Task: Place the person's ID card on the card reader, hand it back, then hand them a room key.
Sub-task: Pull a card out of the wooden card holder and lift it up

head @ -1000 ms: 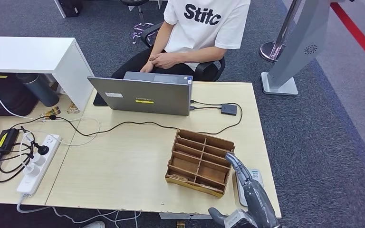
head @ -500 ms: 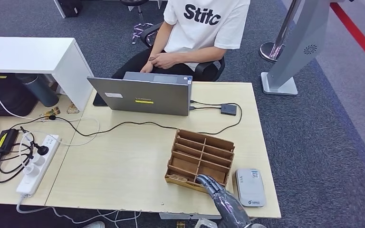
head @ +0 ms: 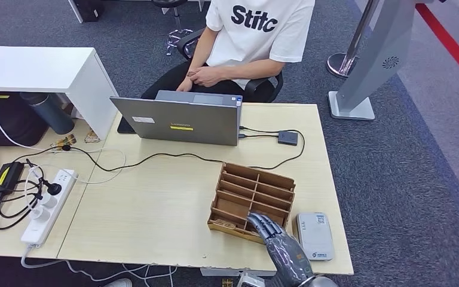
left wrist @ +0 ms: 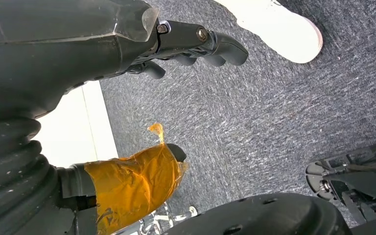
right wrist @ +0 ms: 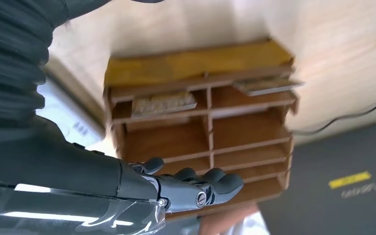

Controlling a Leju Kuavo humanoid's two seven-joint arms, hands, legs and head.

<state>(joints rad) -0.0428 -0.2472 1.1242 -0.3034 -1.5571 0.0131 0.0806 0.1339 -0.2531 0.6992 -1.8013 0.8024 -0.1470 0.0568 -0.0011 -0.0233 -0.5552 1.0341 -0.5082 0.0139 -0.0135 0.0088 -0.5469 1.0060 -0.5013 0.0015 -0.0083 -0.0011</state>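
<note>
Head, right hand (head: 281, 242): over the near edge of the tray (head: 227, 179), fingers apart, holding nothing.
Head, reader (head: 314, 235): pale flat slab just beside the tray, no card on it.
Head, person (head: 257, 36): seated beyond the laptop (head: 179, 122), hands in lap.
Left wrist, left hand (left wrist: 196, 41): hanging above carpet, fingers open, empty.
Right wrist, cards (right wrist: 164, 104): thin pale slips in the tray's near slots.
Handling: probably light, stiff, slick; pinch a free edge and lift out.
</note>
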